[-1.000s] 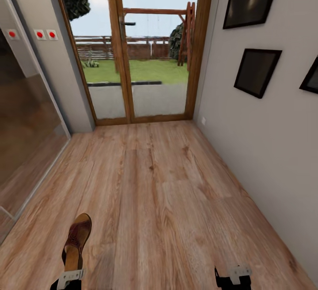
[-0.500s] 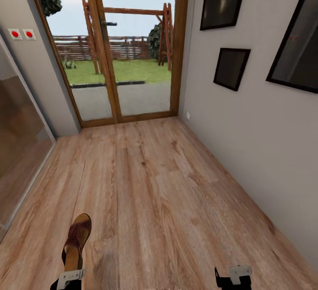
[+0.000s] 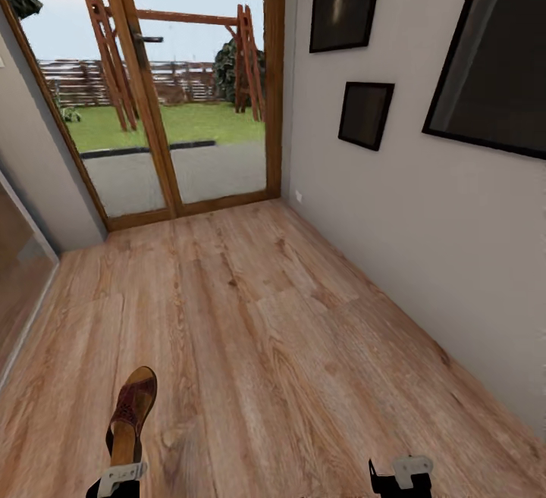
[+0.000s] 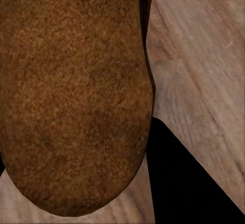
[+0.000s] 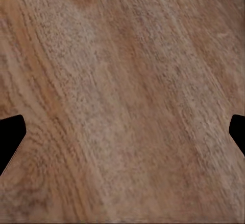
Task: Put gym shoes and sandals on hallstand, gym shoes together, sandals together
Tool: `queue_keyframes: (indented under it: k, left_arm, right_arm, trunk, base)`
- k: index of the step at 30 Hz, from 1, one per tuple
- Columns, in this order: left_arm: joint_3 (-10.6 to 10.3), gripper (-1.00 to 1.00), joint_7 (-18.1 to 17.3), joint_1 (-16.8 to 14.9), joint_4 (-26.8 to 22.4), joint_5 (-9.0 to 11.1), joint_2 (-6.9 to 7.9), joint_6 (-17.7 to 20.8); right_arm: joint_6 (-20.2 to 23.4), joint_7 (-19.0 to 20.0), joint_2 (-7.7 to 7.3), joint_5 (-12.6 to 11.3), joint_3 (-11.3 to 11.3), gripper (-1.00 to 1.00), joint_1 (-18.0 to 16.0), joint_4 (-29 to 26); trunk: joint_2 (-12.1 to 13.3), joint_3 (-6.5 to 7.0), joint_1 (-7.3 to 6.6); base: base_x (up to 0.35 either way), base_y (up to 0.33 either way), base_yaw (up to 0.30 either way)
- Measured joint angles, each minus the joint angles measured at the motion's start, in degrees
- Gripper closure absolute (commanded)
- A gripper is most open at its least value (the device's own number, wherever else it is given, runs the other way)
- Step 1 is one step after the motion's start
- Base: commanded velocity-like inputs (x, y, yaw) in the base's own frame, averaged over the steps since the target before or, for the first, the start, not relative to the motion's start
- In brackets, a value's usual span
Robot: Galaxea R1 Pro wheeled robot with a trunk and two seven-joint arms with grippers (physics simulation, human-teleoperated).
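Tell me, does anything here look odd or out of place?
Only the sandal: it hangs above the floor, carried by the left pincer. Otherwise, nothing looks spilled, broken or askew.

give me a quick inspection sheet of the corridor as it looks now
surface: wood-plank floor, bare ahead
job's things: one brown sandal carried at the left tool, toe forward; its footbed is close to the left wrist camera
clutter: nothing seen
grippers: left tool holds the sandal; right tool open over the floor, nothing between its fingers
cables: nothing seen
surroundings: glazed wooden door ahead, garden beyond; dark framed pictures on the right wall
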Motion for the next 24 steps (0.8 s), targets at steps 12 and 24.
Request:
queue_keyframes:
  k: [12, 24]
  left_arm:
    - [0.02, 1.0, 0.05, 0.0, 0.01, -0.08, -0.01, 0.01]
    - [-0.08, 1.0, -0.01, 0.0, 0.02, -0.86, -0.09, 0.01]
  right_arm:
    - [-0.02, -0.01, -0.01, -0.04, 0.0, -1.0, -0.02, 0.0]
    - [-0.03, -0.02, 0.03, -0.01, 0.0, -1.0, 0.0, 0.0]
  trunk:
    - [0.0, 0.0, 0.0]
    - [0.0, 0.0, 0.0]
  base:
    - [0.0, 0.223, -0.3]
    - [0.0, 0.011, -0.3]
